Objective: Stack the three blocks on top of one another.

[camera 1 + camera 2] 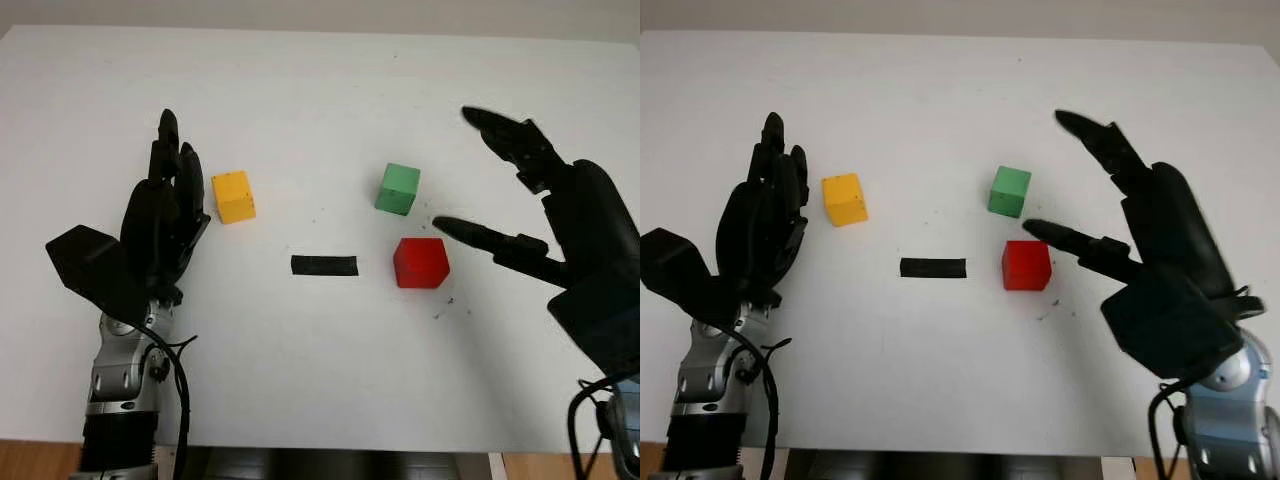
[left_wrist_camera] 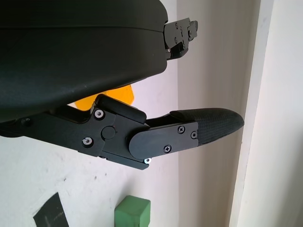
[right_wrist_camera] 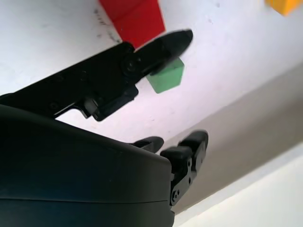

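Observation:
Three blocks lie apart on the white table (image 1: 300,380). The yellow block (image 1: 233,196) is at the left. The green block (image 1: 398,188) is right of centre, and the red block (image 1: 421,262) sits just in front of it. My left hand (image 1: 175,165) is open beside the yellow block, on its left, holding nothing. My right hand (image 1: 455,172) is open to the right of the red and green blocks. Its thumb (image 1: 478,237) reaches toward the red block's upper right corner, and I cannot tell whether it touches. The right wrist view has the red block (image 3: 135,19) and the green block (image 3: 166,79) beyond the thumb.
A black tape strip (image 1: 324,265) lies on the table between the yellow and red blocks. The table's front edge (image 1: 320,447) runs close to both forearms. A pale wall (image 1: 320,12) rises behind the far edge.

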### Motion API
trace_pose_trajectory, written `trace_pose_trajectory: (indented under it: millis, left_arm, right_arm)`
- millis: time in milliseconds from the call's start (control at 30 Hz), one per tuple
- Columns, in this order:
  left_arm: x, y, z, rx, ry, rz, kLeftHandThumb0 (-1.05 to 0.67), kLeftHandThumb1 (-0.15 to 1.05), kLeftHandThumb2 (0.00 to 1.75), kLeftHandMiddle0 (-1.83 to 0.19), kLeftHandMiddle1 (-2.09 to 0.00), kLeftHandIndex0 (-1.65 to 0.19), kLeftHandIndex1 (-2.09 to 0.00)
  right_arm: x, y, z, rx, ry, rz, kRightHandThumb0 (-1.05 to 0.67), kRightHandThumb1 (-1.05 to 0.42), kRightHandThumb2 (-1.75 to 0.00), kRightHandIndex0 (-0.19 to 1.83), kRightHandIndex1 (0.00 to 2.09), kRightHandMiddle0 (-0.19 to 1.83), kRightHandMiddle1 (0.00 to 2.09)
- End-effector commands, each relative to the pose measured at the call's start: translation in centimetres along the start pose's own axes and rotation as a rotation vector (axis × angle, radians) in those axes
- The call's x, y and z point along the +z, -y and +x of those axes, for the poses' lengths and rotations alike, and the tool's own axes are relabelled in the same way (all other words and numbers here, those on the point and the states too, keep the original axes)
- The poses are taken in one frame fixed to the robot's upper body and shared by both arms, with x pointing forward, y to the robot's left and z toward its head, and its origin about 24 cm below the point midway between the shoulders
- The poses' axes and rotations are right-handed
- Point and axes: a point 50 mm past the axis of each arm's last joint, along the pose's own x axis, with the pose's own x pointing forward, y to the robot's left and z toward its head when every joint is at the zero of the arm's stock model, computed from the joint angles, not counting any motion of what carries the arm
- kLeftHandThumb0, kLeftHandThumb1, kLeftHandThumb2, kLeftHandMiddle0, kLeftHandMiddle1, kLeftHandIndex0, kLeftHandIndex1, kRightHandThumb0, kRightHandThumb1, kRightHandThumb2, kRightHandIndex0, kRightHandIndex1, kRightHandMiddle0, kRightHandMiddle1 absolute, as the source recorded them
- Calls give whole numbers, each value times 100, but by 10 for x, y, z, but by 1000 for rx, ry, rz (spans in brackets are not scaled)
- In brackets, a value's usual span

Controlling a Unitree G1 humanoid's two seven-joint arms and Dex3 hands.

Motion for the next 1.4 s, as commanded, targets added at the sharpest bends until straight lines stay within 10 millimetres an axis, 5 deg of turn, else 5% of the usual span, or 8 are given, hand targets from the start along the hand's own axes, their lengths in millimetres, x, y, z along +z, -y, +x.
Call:
trace_pose_trajectory:
  millis: [0,567,1100,1167,1300,1367]
  left_arm:
    - [-1,1,-2,7,1,4,-83,105,57,19,-3,18,-5]
    - [-2,0,-6,7,-11,14,-83,105,56,19,-3,18,-4]
    - [-2,1,-7,12,-24,1,-82,105,56,19,-2,19,-4]
    - [-2,1,-6,13,-25,-1,-82,105,56,19,-2,19,-4]
    - [-3,0,-6,13,-26,-1,-81,105,56,19,-2,19,-4]
    - [-3,1,-6,13,-24,0,-81,105,56,19,-1,19,-4]
  right_arm:
    - [5,1,-5,32,10,-55,-53,-70,-5,46,8,59,13]
    - [-22,-41,11,201,-24,-274,-59,-77,-7,44,6,60,7]
    - [-26,-51,14,238,-28,-322,-48,-81,-6,49,8,79,16]
    - [-26,-51,14,240,-27,-317,-44,-83,-7,50,8,86,21]
    - [-25,-48,14,221,-9,-302,-34,-88,-6,57,7,68,93]
    - [-24,-47,15,206,1,-311,-33,-89,-5,59,8,64,102]
